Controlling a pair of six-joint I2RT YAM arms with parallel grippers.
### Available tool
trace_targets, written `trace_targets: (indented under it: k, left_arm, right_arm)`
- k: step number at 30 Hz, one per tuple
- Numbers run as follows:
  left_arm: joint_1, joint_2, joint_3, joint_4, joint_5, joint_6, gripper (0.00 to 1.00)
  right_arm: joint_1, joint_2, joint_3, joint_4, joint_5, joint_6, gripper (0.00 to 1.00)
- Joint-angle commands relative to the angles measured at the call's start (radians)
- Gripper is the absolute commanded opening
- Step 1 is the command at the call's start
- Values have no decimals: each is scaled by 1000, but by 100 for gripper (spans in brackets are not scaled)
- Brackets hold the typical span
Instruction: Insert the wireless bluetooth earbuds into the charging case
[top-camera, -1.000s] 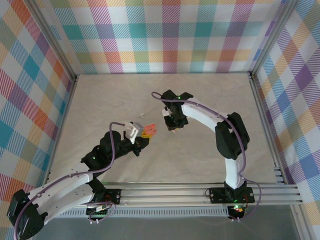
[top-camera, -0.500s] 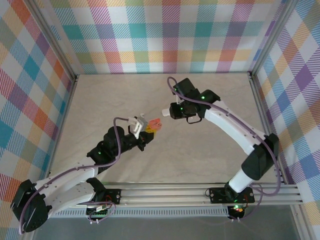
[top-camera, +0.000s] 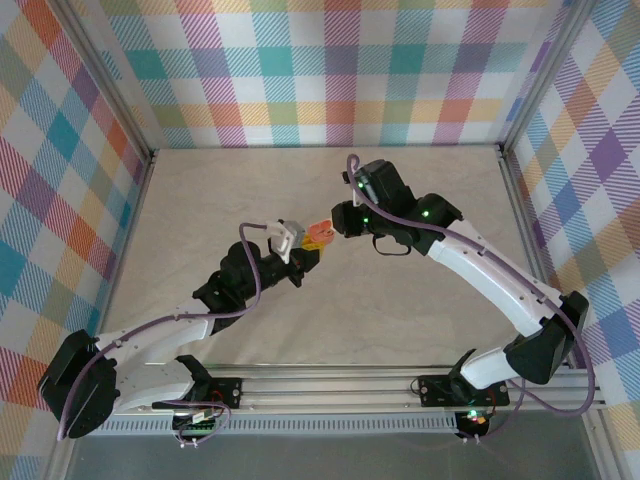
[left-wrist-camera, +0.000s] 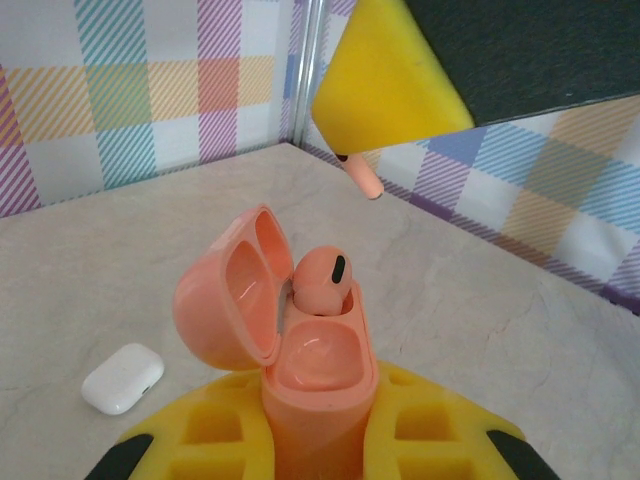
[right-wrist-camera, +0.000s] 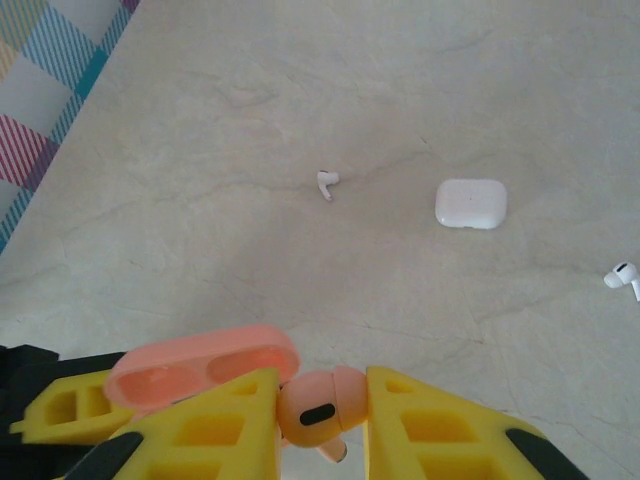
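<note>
My left gripper (left-wrist-camera: 320, 442) is shut on the salmon-pink charging case (left-wrist-camera: 318, 372), held upright with its lid open to the left. One pink earbud (left-wrist-camera: 322, 280) sits in the far socket, head sticking out; the near socket is empty. My right gripper (right-wrist-camera: 322, 415) is shut on a second pink earbud (right-wrist-camera: 320, 403), stem pointing down. In the left wrist view that stem (left-wrist-camera: 365, 178) hangs under a yellow finger (left-wrist-camera: 385, 75), above and beyond the case. From above, the right gripper (top-camera: 338, 222) is close beside the case (top-camera: 317, 234) in the left gripper (top-camera: 300, 244).
A closed white case (right-wrist-camera: 471, 203) lies on the marble table, also seen as a white case (left-wrist-camera: 122, 378) left of the held one. Two white earbuds (right-wrist-camera: 327, 183) (right-wrist-camera: 622, 277) lie loose on the table. Plaid walls enclose the space.
The left gripper has carried the open pink case up and to the right. The right arm has stretched out and brought its gripper, with the pink earbud, up beside the case.
</note>
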Motion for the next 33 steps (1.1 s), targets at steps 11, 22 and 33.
trace_targets:
  k: [11,22,33]
  left_arm:
    - [-10,68,29,204,-61,-113,0]
    - [-10,73,32,224,-66,-135,0]
    - [-10,75,44,234,-87,-136,0]
  right_arm:
    - [55,-54,-83,224,-21,62,25]
    - [71,-52,-133,345,-19,108,25]
    - [90,-43,-164,389,-25,171,25]
